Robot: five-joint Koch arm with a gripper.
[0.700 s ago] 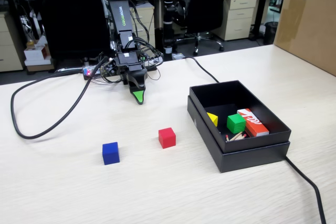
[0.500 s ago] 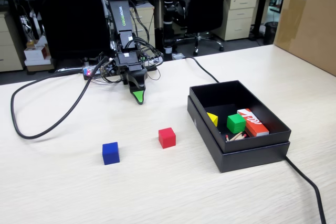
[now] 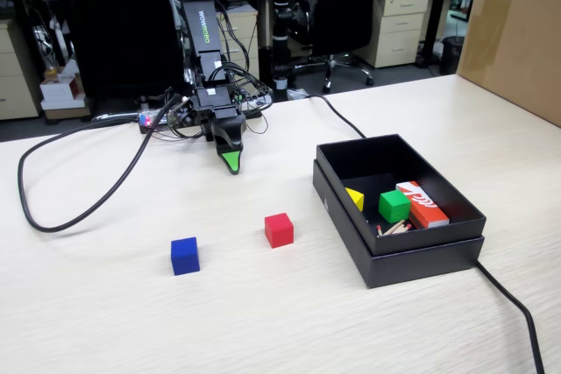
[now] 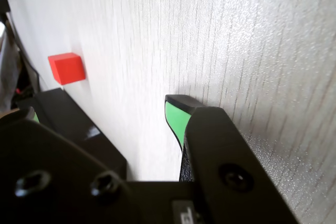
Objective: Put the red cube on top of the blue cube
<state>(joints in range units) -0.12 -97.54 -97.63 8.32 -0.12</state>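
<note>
The red cube (image 3: 279, 229) sits on the pale wood table, with the blue cube (image 3: 184, 256) to its left and slightly nearer the camera, about a hand's width away. My gripper (image 3: 230, 160) hangs low over the table behind both cubes, its green-tipped jaws pointing down. In the wrist view the gripper (image 4: 110, 102) is open and empty, with bare table between the jaws. The red cube (image 4: 66, 68) lies ahead, up and to the left. The blue cube is out of the wrist view.
A black open box (image 3: 412, 256) stands right of the red cube, holding a green cube (image 3: 394, 206), a yellow piece (image 3: 354, 198) and an orange-red box (image 3: 422, 203). A black cable (image 3: 79, 208) loops on the left. A cardboard box (image 3: 517, 32) stands far right.
</note>
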